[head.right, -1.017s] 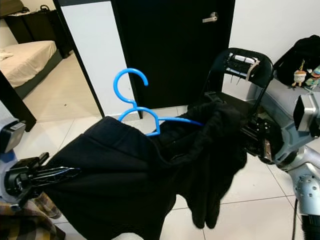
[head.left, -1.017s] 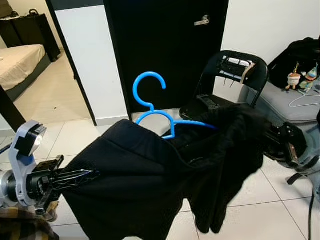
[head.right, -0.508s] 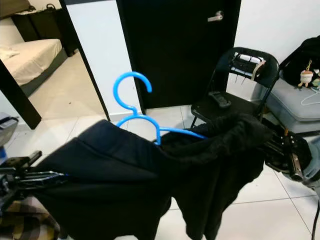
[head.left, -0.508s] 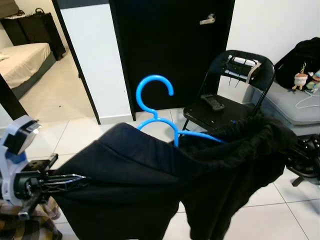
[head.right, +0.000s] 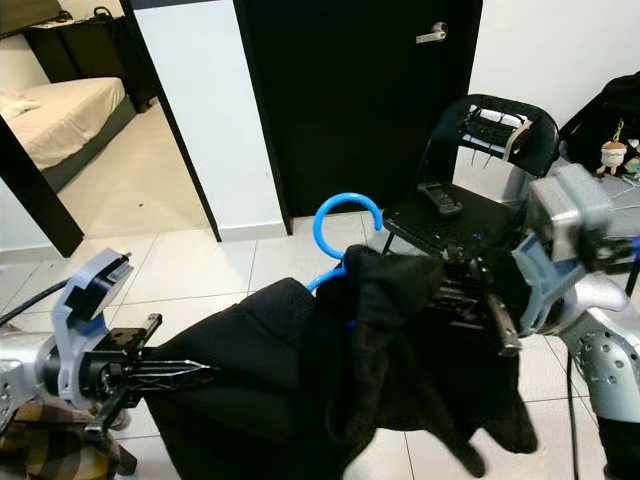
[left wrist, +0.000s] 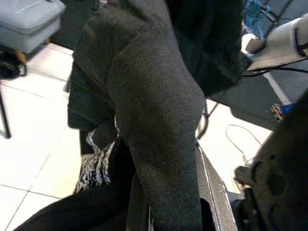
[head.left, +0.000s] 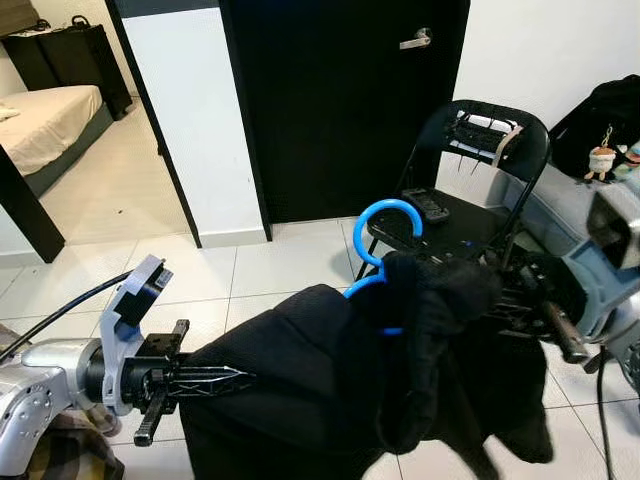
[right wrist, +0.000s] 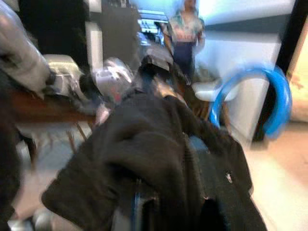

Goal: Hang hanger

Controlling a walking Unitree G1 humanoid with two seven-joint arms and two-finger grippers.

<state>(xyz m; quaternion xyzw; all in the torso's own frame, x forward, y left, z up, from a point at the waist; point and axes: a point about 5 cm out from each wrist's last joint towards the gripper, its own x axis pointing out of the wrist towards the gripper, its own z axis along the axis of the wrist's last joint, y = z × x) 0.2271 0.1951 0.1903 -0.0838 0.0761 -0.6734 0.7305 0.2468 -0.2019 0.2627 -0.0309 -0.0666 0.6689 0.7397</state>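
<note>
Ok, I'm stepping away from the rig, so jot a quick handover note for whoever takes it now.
Left gripper: shut on the black garment's left edge, held low over the tiled floor.
Right gripper: buried in the bunched cloth on the right; grip unclear.
Blue hanger: inside the garment, hook poking up in front of the black folding chair.
Done: garment is on the hanger, carried by both arms.
Left: hang the hook somewhere; no rail in sight.

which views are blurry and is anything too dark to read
Right wrist view: motion-blurred, the blue hanger smeared. Left wrist view: soft, close on the black garment. Both eye views: sharp, but the garment's folds and the black door lose detail.
</note>
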